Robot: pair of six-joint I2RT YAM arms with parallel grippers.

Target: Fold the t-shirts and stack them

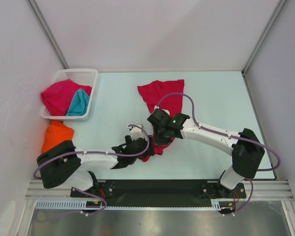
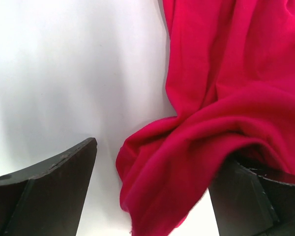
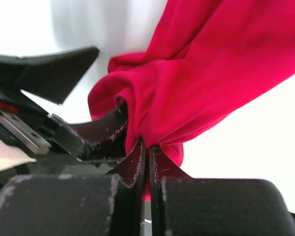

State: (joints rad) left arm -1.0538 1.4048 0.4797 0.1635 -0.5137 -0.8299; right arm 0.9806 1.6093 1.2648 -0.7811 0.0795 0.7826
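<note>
Firmly — right gripper [image 3: 145, 147] pinches red t-shirt [image 3: 211, 73].

The top camera looks steeply down from above the near edge over the whole pale table [image 1: 211, 98]. Each wrist camera peers close along its own hand — left hand [image 2: 160, 157], right hand [image 3: 146, 147] — at the same crimson-red cloth t-shirt [image 1: 164, 96].

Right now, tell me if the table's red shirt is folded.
Not folded: red shirt lies rumpled, its near end pinched by right fingers.

red t-shirt [image 1: 160, 88] lies crumpled (mid-table; basket [image 1: 77, 73] far-left corner)
</note>
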